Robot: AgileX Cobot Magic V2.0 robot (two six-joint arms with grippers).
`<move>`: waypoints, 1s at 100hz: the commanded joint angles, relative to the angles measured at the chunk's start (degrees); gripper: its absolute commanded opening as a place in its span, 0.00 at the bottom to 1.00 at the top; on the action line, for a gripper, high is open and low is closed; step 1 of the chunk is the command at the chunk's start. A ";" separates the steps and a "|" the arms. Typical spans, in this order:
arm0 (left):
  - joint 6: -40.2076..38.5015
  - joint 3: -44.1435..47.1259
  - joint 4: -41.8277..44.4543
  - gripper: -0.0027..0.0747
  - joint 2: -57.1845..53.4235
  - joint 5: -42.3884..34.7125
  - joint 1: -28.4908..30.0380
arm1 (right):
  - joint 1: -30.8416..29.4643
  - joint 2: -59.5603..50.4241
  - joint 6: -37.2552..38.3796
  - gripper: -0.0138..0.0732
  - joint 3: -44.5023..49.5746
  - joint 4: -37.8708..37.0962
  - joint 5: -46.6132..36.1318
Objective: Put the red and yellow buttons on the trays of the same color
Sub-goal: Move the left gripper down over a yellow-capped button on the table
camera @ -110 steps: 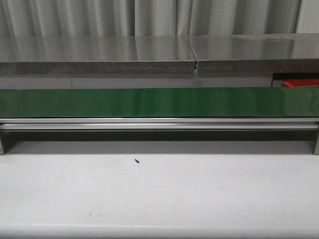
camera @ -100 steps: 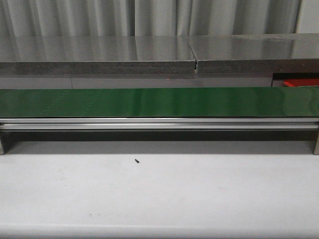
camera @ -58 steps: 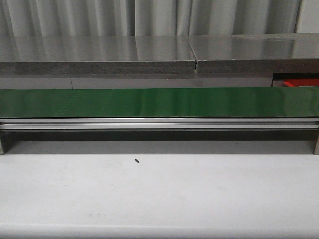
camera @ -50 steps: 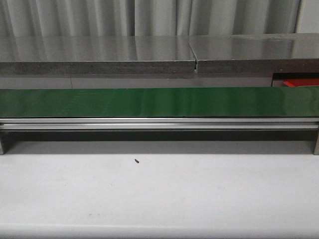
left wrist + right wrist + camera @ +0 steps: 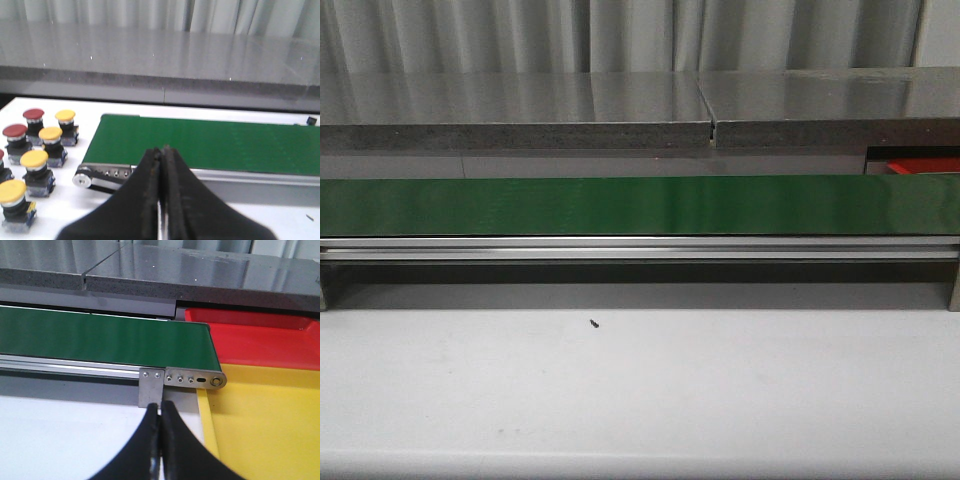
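Beside the belt (image 5: 210, 145) every button (image 5: 35, 159) waits unsorted; red tray (image 5: 260, 342) and yellow tray (image 5: 265, 425) look bare. Left gripper (image 5: 161, 155) and right gripper (image 5: 160, 407) are pinched closed, holding nothing, so I'd say sorting hasn't begun.

Left gripper (image 5: 161, 192), right gripper (image 5: 160, 440): black, tapered, matte jaws.

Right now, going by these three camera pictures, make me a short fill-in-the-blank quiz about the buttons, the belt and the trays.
1. The long belt is colored ____.
2. The red tray lies beside a tray colored ____.
3. The red and yellow buttons stand on the white table past one end of the ____.
4. The left gripper and the right gripper both have their fingers ____.

Missing words: green; yellow; belt; shut
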 commanded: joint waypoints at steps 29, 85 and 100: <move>-0.31 -15.35 -4.30 0.01 17.51 12.75 0.06 | 0.19 -0.96 0.00 0.08 -0.02 -0.54 -4.48; -0.31 -15.35 -4.88 0.28 22.97 14.80 0.06 | 0.19 -0.96 0.00 0.08 -0.02 -0.54 -4.48; -0.31 -15.35 -4.75 0.76 22.97 14.50 0.06 | 0.19 -0.96 0.00 0.08 -0.02 -0.54 -4.48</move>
